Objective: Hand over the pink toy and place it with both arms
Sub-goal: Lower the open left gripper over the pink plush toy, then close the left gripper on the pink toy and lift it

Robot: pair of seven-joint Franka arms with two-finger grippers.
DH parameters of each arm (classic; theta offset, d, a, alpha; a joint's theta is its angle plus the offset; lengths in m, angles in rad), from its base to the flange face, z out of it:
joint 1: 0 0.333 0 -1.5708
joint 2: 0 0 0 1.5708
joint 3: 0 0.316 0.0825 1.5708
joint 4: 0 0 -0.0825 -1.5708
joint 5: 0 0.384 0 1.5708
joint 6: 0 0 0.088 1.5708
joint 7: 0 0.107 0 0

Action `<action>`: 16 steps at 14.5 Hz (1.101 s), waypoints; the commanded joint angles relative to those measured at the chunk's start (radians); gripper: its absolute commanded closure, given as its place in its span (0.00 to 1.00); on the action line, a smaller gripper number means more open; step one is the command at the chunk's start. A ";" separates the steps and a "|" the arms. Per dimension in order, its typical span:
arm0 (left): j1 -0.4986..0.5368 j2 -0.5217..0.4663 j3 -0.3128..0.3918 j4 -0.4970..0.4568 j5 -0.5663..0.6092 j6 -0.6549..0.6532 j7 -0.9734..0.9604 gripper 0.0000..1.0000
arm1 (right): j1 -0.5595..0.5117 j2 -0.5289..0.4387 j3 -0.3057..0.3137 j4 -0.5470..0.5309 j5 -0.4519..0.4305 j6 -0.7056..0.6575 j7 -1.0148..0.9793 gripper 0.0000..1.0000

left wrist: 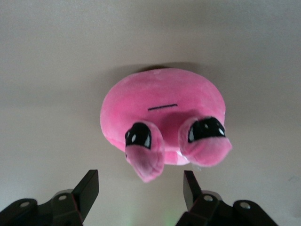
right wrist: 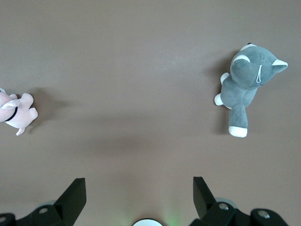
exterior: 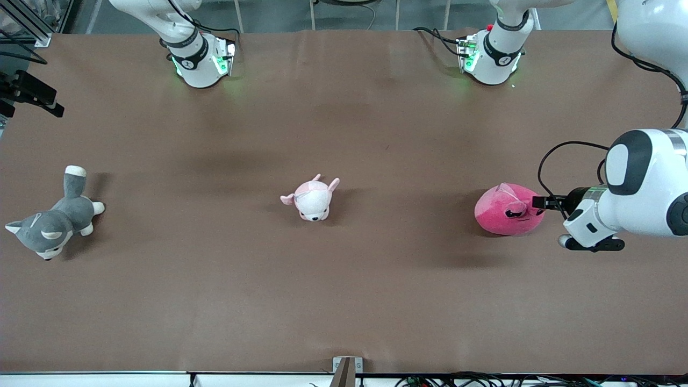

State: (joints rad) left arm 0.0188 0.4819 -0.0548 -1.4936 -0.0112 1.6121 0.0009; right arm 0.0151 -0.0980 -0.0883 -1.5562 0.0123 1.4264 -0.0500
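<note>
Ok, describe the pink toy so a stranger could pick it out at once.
On the brown table, look toward the left arm's end, where the left gripper reaches in. The pink toy sits there: a round hot-pink blob, unlike the pale pink animal and grey dog.

I can't read any text, label, brand, number or sign from my station. The black bands on the two arm bases (exterior: 200, 54) each carry a small white mark, but I can't make it out as a letter or logo. The plush toys and the tabletop (exterior: 344, 301) carry no writing that I can see in any of my three views.
</note>
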 commanded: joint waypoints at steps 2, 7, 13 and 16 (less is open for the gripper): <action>0.009 0.027 -0.002 0.010 0.017 0.014 -0.012 0.21 | -0.012 -0.019 0.009 -0.016 -0.014 0.000 -0.013 0.00; 0.007 0.052 -0.004 -0.010 0.013 0.032 -0.013 0.37 | -0.012 -0.019 0.009 -0.016 -0.014 0.002 -0.013 0.00; 0.004 0.050 -0.007 -0.023 0.007 0.034 -0.010 0.72 | -0.010 -0.019 0.010 -0.016 -0.012 0.000 -0.013 0.00; -0.002 0.037 -0.013 -0.023 0.005 0.026 -0.010 0.95 | -0.010 -0.017 0.009 -0.013 -0.014 0.002 -0.013 0.00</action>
State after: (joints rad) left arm 0.0216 0.5440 -0.0619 -1.5034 -0.0111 1.6378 0.0009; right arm 0.0151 -0.0980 -0.0882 -1.5562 0.0123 1.4264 -0.0500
